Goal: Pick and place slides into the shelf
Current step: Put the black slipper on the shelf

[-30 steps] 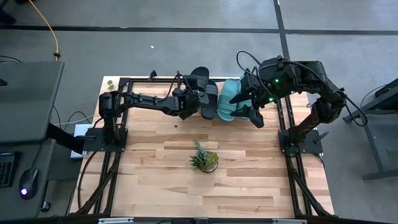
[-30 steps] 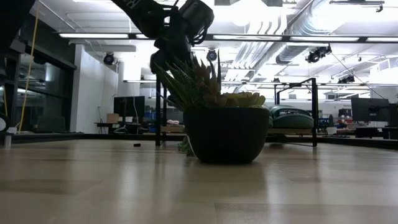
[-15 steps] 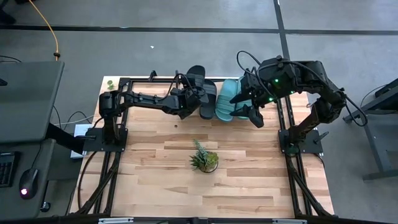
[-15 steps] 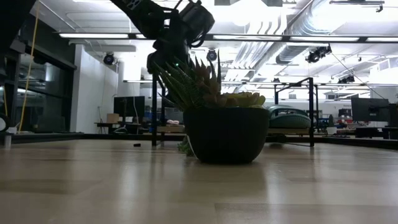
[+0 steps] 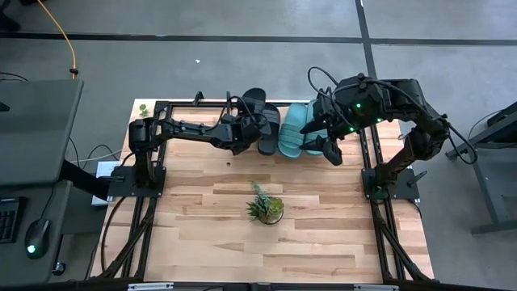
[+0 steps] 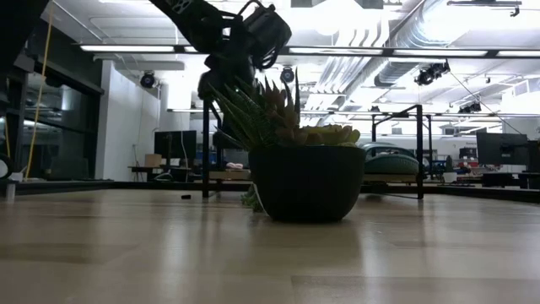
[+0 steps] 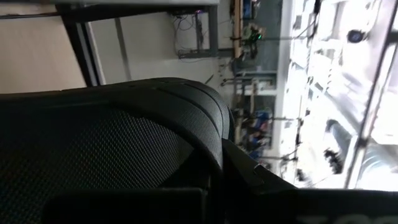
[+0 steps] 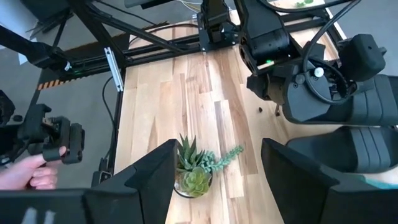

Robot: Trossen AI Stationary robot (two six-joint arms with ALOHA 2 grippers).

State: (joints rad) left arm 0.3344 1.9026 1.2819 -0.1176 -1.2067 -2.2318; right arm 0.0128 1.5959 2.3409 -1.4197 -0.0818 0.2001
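Note:
Two black slides (image 5: 266,129) and two teal slides (image 5: 295,133) sit side by side on the shelf (image 6: 205,152) at the table's far edge. One black slide (image 5: 255,100) is tipped toward the far side. My left gripper (image 5: 247,127) reaches in from the left and is shut on a black slide, whose ribbed strap (image 7: 186,106) fills the left wrist view. My right gripper (image 8: 217,186) is open and hovers just right of the teal slides, touching nothing. My left gripper is shut on a black slide near its wide strap (image 7: 155,143), coming at it slanting from the table's left. The slide itself covers the fingers in the wrist view, so the exact place and kind of hold do not show.
A small spiky potted plant (image 5: 265,208) stands mid-table and blocks the shelf's middle in the low view (image 6: 304,181). Bare wood lies on the near half of the table (image 5: 323,242). A person's hand with a controller (image 8: 43,165) shows beyond the table's edge.
My left gripper has drawn very slightly toward the table's left. The black slides, the teal slides and the shelf under them have all slid leftward with it; the shelf's posts shift left in the low view. The right arm has stayed in place.

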